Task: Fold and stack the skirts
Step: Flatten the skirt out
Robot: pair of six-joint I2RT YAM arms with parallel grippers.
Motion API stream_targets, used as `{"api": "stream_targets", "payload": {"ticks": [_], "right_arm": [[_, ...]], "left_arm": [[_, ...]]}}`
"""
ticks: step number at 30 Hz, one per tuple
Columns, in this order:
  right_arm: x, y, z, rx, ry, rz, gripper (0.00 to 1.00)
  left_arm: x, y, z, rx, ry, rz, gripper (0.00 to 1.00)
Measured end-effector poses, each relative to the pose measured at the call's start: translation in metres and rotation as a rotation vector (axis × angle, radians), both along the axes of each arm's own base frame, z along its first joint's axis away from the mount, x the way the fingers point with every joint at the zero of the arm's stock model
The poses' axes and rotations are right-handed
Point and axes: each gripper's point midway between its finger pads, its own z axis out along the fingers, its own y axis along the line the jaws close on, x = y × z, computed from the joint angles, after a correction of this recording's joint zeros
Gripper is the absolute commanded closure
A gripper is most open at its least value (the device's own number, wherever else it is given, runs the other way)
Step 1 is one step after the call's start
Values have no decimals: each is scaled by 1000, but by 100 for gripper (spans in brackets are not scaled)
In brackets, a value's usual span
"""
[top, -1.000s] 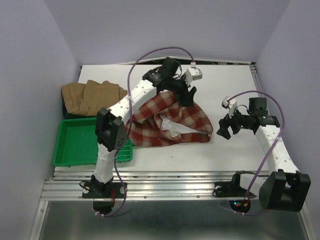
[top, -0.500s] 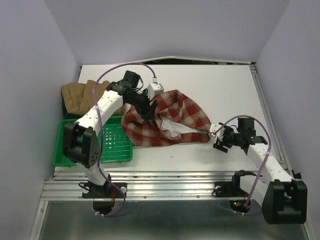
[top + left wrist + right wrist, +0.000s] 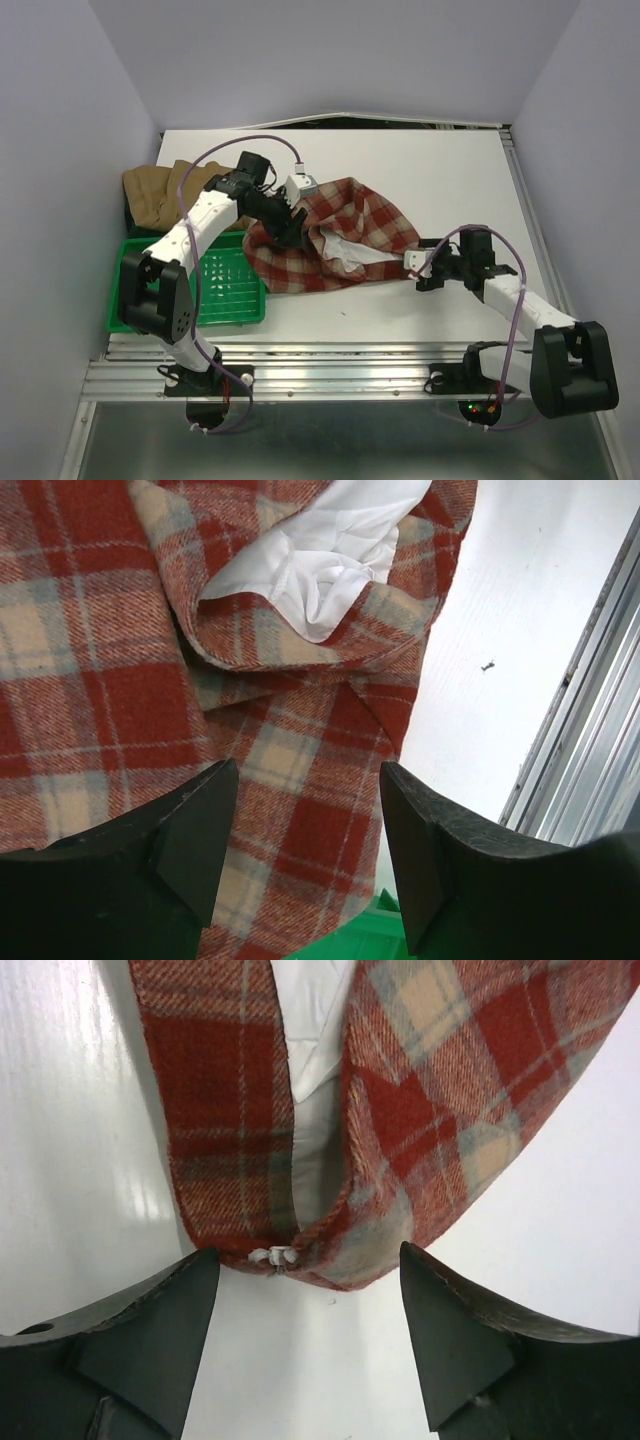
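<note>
left tool (image 3: 305, 780) and right tool (image 3: 308, 1258) gape apart at one plaid skirt (image 3: 372, 224), two tan skirts (image 3: 160, 192) beyond.

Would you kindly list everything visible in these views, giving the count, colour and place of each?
plaid cloth skirt: one, red and cream with white lining, crumpled mid-table, right of the tray
plain cloth skirts: count unclear, tan-brown, piled at the table's far left
ribbed plastic tray: one, green, near left of the table
table: one, white, under everything
metal rail: one, silver, along the near edge
left gripper: one, black, open above the plaid skirt's left part
right gripper: one, black, open at the plaid skirt's right tip
</note>
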Motion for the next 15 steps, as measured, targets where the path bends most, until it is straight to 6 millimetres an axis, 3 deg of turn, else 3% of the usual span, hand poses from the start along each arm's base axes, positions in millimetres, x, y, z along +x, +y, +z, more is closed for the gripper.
{"api": "stream_targets", "payload": {"ticks": [3, 4, 5, 6, 12, 15], "right_arm": [[3, 3, 1, -16, -33, 34, 43], [3, 4, -1, -18, -32, 42, 76], [3, 7, -2, -18, -34, 54, 93], [4, 9, -1, -16, -36, 61, 99], [12, 22, 14, 87, 11, -8, 99], [28, 26, 43, 173, 15, -92, 99]], "left_arm": [[4, 0, -1, -2, -13, 13, 30], [6, 1, -4, 2, -18, 20, 30], [6, 2, -6, 8, -21, 26, 29], [6, 3, -9, 13, -23, 32, 29], [4, 12, -19, 46, -52, 67, 29], [7, 12, -17, 42, -75, 70, 30]]}}
